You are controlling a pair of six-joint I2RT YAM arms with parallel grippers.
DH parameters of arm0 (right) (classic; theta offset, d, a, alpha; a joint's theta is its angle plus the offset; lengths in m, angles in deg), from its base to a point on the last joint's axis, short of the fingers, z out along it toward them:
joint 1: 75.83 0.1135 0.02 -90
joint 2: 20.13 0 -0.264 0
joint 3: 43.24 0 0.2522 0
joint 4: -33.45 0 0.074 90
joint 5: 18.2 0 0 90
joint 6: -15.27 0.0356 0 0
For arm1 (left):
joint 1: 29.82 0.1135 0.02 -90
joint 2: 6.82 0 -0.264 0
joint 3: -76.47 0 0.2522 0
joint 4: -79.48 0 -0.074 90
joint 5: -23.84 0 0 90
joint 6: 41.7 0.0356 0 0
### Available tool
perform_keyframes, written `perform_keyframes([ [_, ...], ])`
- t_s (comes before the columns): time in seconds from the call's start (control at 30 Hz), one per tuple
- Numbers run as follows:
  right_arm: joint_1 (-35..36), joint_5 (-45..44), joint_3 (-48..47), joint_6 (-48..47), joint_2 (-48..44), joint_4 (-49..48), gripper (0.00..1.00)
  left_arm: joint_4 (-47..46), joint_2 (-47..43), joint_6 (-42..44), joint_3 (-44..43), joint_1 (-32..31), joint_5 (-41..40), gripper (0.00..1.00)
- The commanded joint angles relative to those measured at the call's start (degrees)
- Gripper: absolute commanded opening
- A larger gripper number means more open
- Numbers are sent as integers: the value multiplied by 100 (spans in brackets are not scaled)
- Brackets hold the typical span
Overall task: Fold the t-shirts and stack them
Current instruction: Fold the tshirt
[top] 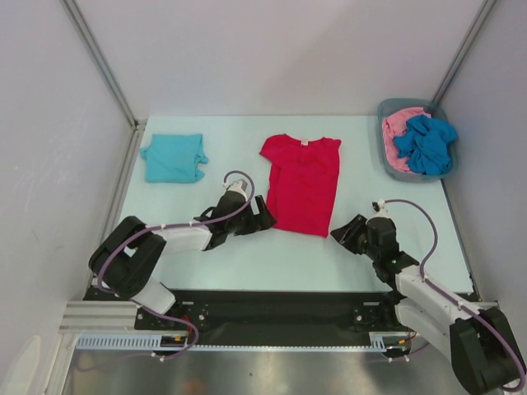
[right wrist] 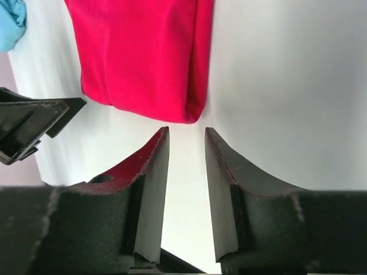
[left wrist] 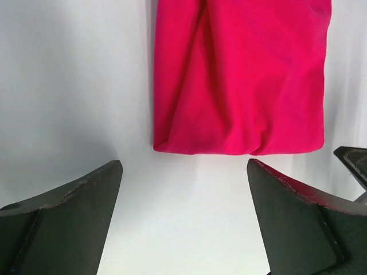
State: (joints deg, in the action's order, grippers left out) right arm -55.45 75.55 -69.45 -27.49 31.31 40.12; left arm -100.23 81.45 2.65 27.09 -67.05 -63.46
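Observation:
A bright red t-shirt (top: pixel 301 183) lies flat at the table's middle, its sides folded in and its collar at the far end. My left gripper (top: pixel 268 216) sits at the shirt's near left corner, open wide, and the hem of the red t-shirt (left wrist: pixel 241 74) lies just beyond its fingertips. My right gripper (top: pixel 340 233) is off the near right corner. Its jaws stand partly open with nothing between them, a little short of the red t-shirt (right wrist: pixel 143 57). A folded light teal t-shirt (top: pixel 173 158) lies at the far left.
A grey bin (top: pixel 385 109) at the far right corner holds a crumpled pink shirt (top: pixel 398 132) and a blue shirt (top: pixel 426 144). Metal frame posts and white walls close in the table on three sides. The left gripper (right wrist: pixel 34 123) shows at the right wrist view's left edge.

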Motion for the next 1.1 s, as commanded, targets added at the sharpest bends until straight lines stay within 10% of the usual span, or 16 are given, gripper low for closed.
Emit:
perform_keyframes([
  [0.0,-52,134,260,250,-292,-248,37,-410,-47,-85,195,32,-86,97],
  [1.07,238,460,-73,962,3073,-3518,51,-947,982,-287,-437,137,565,94],
])
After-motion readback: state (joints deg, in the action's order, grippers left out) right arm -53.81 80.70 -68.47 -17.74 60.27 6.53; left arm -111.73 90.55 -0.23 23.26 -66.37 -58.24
